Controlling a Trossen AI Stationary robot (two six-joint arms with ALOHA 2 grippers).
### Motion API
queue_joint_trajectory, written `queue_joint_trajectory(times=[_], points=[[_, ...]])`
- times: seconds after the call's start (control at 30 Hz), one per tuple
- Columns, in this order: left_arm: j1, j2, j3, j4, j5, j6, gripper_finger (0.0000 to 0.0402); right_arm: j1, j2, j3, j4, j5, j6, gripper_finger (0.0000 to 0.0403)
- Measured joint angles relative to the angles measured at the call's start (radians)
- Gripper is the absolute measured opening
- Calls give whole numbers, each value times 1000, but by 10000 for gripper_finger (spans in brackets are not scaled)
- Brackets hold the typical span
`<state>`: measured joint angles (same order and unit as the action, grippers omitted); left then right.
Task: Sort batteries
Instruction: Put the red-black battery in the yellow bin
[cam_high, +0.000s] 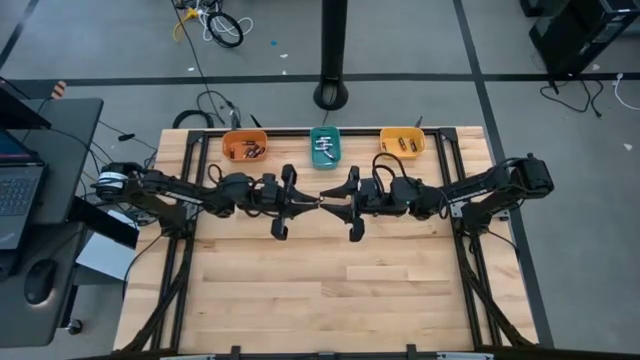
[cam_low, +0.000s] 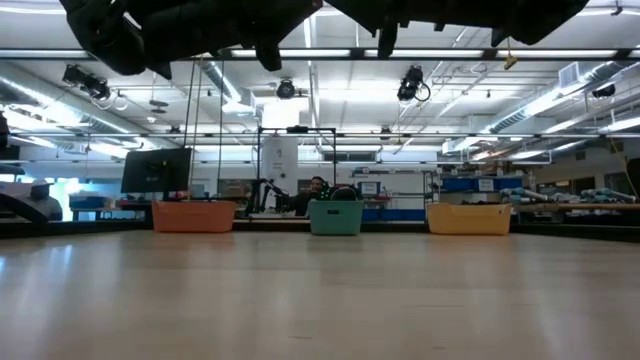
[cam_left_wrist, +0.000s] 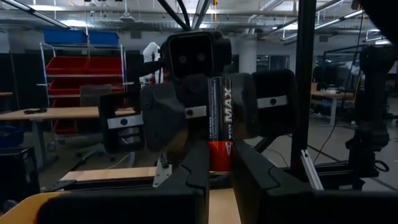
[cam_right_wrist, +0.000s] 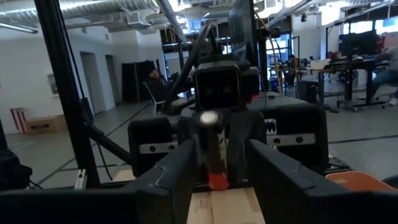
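A black battery (cam_left_wrist: 219, 118) with a red lower end and "MAX" lettering stands upright high above the table's middle, and my left gripper (cam_left_wrist: 219, 180) is shut on it. My right gripper (cam_right_wrist: 219, 171) faces the left one nose to nose (cam_high: 322, 201) and is open. Its fingers stand on either side of the same battery (cam_right_wrist: 214, 149) with gaps showing. Other small batteries lie in the orange bin (cam_high: 244, 146), the teal bin (cam_high: 325, 147) and the yellow bin (cam_high: 402, 143) at the far edge. My left gripper pinches the battery's red lower end (cam_left_wrist: 219, 163) between its two fingers. The fingers come level from the table's left and lie across the battery. The battery stands upright above the fingers, lifted clear of the table.
The three bins stand in a row along the table's far edge, orange (cam_low: 193, 216), teal (cam_low: 336, 216), yellow (cam_low: 469, 218). Bare wooden tabletop (cam_high: 330, 290) spreads from under the arms to the near edge. A black post (cam_high: 331, 60) stands on the floor beyond the teal bin.
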<state>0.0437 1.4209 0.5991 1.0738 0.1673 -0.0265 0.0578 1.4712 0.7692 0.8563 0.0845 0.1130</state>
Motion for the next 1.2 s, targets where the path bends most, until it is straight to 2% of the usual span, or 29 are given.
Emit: queue_joint_trajectory(times=[0.23, 0.33, 0.6, 0.8, 1.0, 1.2], points=[[0, 51, 0, 45, -2, -4, 45, 1, 0, 0, 8, -1, -11, 111], [1, 77, 4, 91, -1, -8, 45, 1, 0, 0, 6, -3, -13, 97], [1, 90, 25, 80, 5, -15, 45, 2, 0, 0, 6, -4, -57, 65], [0, 90, 26, 69, -2, -15, 46, 8, 0, 0, 2, 14, -70, 64], [0, 90, 27, 59, -38, -29, 80, 7, 0, 0, -2, 20, -70, 64], [1, 90, 28, 51, -46, -29, 89, -20, -6, 0, -5, 19, -74, 64]])
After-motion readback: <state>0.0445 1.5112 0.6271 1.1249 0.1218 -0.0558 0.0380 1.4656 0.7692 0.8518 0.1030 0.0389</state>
